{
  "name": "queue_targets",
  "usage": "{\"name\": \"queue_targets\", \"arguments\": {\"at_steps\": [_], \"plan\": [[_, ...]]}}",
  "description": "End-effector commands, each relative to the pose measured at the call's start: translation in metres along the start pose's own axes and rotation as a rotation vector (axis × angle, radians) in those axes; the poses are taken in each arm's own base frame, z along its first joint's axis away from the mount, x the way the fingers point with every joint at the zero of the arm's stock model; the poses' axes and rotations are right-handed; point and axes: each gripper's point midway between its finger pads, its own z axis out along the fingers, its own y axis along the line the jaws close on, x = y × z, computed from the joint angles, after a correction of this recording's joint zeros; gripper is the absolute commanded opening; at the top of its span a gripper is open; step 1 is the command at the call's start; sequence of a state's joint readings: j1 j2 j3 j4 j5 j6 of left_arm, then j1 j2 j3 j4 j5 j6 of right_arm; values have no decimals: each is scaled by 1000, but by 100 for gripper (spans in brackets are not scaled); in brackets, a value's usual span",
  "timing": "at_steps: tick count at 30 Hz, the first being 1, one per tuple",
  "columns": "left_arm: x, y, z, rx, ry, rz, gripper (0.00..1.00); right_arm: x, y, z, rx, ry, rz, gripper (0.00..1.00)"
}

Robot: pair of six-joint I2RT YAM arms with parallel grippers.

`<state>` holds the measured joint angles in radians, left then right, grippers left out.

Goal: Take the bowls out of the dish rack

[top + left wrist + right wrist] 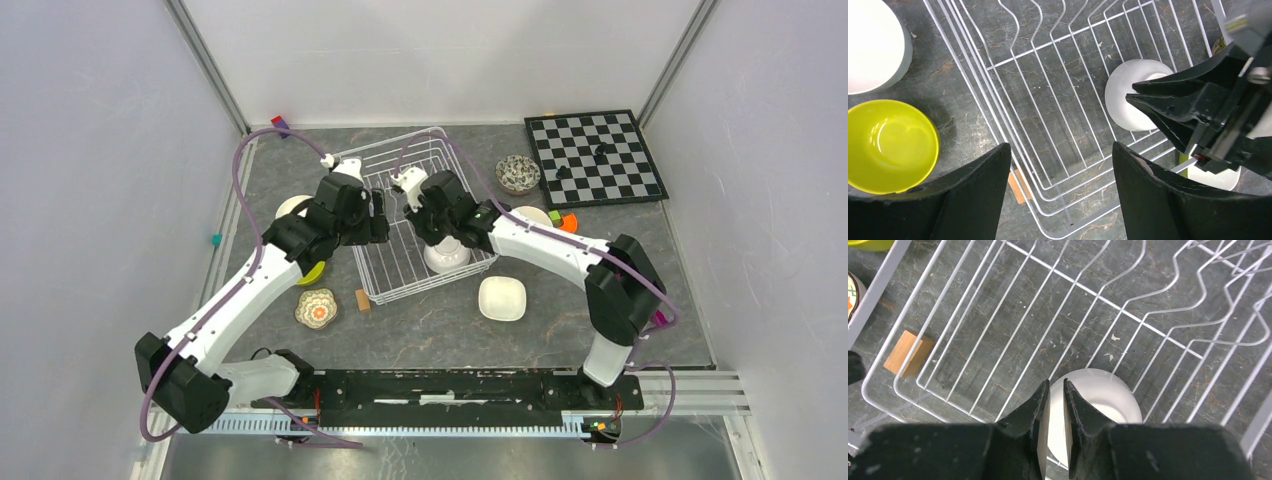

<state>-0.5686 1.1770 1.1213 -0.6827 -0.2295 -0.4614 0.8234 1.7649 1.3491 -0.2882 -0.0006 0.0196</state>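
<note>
**Right gripper by the bowl in the rack**

The right gripper [1055, 385] has its jaws nearly together but empty by the white bowl [1103, 395], at the near end of the dish rack [390, 143]. The left gripper [1060, 150] hangs wide apart and empty. The thin pinch could slip, or the bowl could snag a wire. I see no readable writing

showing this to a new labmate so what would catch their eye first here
The big white wire dish rack sits mid-table, nearly empty: one white bowl is left at its near right corner, with the right gripper empty just above it. The left gripper hangs open above the rack's left side. Other bowls ring the rack, the brightest a lime green bowl to its left, and a chessboard lies far right.
</note>
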Motion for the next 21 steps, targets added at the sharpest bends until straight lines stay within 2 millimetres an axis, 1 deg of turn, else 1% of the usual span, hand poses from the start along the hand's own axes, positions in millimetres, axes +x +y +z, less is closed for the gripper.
{"name": "queue_targets", "arguments": {"at_steps": [1,2,3,5,6,7,8,9,10,11,12,13,16,17,19,21], "plan": [[-3,-7,0,37,-12,-52,81,-36,-13,-30,68,-118,-6,23],[-3,-12,1,57,-7,-52,82,-33,-20,-35,106,-116,-6,25],[-2,-18,4,84,2,-54,83,-32,-28,-44,152,-125,-1,26],[-1,-32,10,150,20,-54,85,-25,-43,-61,237,-154,9,29],[0,-39,14,180,27,-57,85,-28,-49,-73,271,-200,19,31],[1,-44,18,196,36,-65,85,-22,-55,-82,311,-218,30,34],[0,-49,22,214,40,-71,86,-24,-63,-96,354,-265,45,39],[0,-53,27,225,46,-77,87,-20,-68,-106,385,-292,57,44],[3,-60,30,254,67,-80,90,-20,-73,-116,418,-325,70,48],[6,-66,34,276,89,-88,92,-16,-77,-126,444,-347,80,53],[9,-71,40,288,112,-96,99,-10,-82,-133,473,-355,88,57],[11,-76,44,302,134,-106,100,-13,-86,-142,496,-395,104,65],[18,-86,59,318,197,-124,100,-6,-94,-157,552,-440,129,84],[19,-89,64,320,205,-129,99,-4,-97,-161,568,-451,138,88],[24,-91,75,312,227,-136,96,0,-99,-165,583,-462,151,89],[29,-93,84,307,246,-142,90,3,-99,-166,583,-468,155,89]]}}
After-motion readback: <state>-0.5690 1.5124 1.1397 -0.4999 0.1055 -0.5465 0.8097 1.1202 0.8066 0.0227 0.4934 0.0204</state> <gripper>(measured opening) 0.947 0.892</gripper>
